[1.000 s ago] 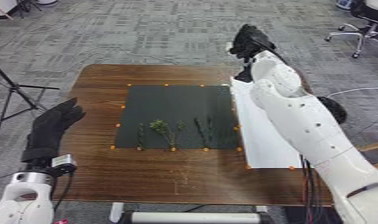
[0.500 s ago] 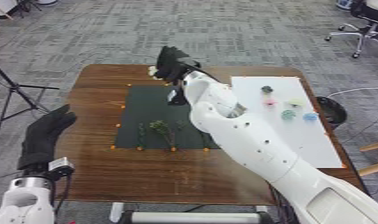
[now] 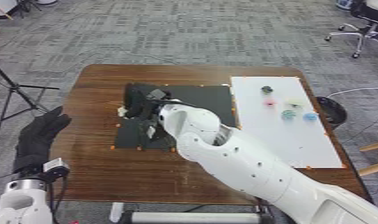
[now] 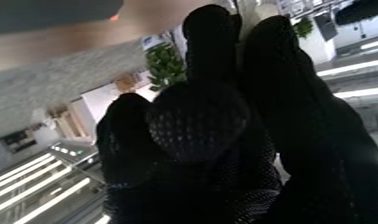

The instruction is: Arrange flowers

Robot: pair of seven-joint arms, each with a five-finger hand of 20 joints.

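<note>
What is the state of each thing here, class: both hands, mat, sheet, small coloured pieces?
Right hand, pinching a pale piece.
Left hand, open, fingers extended.
Dark mat, flat, partly covered.
White sheet, flat.
Coloured pieces, lying apart on the sheet.

We look at the scene from two places. In the head view we stand high over the table (image 3: 123,175), facing forward and down from the robot's side, far enough back to take in the whole tabletop, the left hand (image 3: 41,135), the right hand (image 3: 137,102) and the floor (image 3: 203,30) beyond. In the right wrist view we sit on the right arm (image 3: 248,165), very close behind the glove, facing along it and out into the room — tilted, with ceiling lights (image 4: 354,67) running aslant. Both views share that hand, part of the tabletop and part of the dark mat (image 3: 203,100).
</note>
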